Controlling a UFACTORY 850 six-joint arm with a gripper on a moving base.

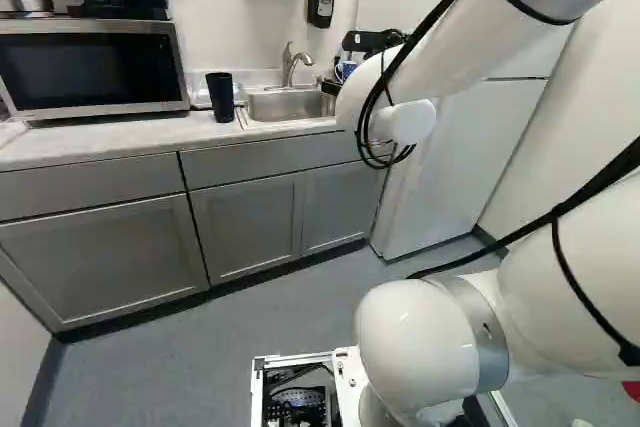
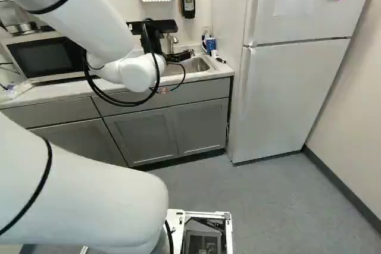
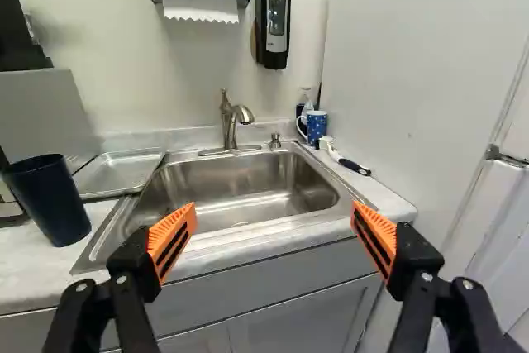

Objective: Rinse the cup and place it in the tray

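Tumbler [image 1: 220, 98] stands upright at the upper left of the left base view, beside the tray [image 3: 120, 174]; the gripper [image 2: 178, 56] (fingers [image 3: 172, 239] spread wide) is released

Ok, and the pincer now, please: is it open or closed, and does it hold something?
The pincer: open, its two orange-padded fingers wide apart, holding nothing.

Both base views look ahead and slightly down from behind the arm [image 1: 430, 337], well back from the desk [image 1: 100, 142], the left one taking in more of the desk, the right one more of the fridge [image 2: 286, 99]. From much nearer, the wrist view faces the sink [image 3: 240, 183] at a downward slant; all three share the sink and tap [image 3: 230, 121].
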